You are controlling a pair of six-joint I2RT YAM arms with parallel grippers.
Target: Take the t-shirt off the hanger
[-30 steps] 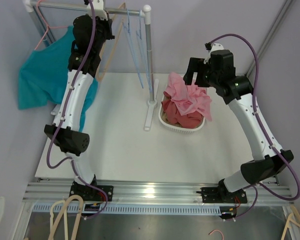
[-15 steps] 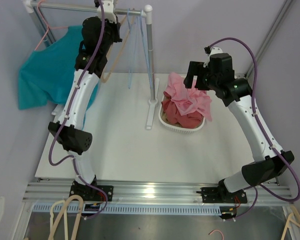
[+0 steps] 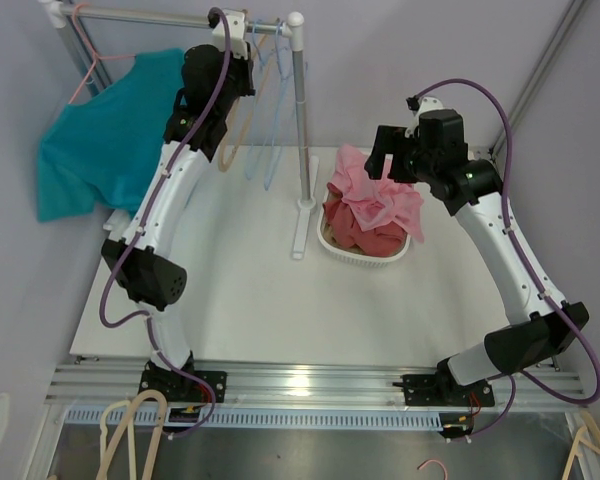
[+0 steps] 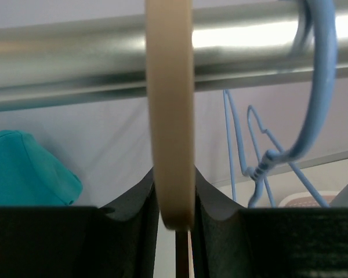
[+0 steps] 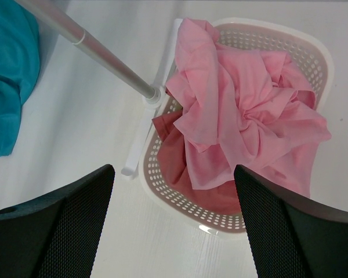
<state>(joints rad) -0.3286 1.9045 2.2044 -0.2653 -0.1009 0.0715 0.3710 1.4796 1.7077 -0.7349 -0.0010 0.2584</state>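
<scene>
We find the left claw [image 4: 174,200] opening around the bare beige plastic hanger [image 4: 169,116], apparently parking it on the silver metal rail [image 4: 75,63]. The right claw [image 5: 173,226] stands apart, idle.

Along the top of the overhead view the rail [image 3: 150,16] is crowding up. The tan hanger [image 4: 169,116] is sitting loose between the fingers of the left gripper [image 4: 174,200], blue hangers [image 4: 313,104] are hanging just right of it, and the teal t-shirt [image 3: 90,150] is filling the upper left. The upright post [image 3: 300,110] is standing between these and the basket [image 5: 326,69], where pink clothes [image 5: 249,98] are heaping above the rim beneath the wide-spread right gripper [image 5: 174,226]. The table [image 3: 260,300] is lying open across the lower middle.
</scene>
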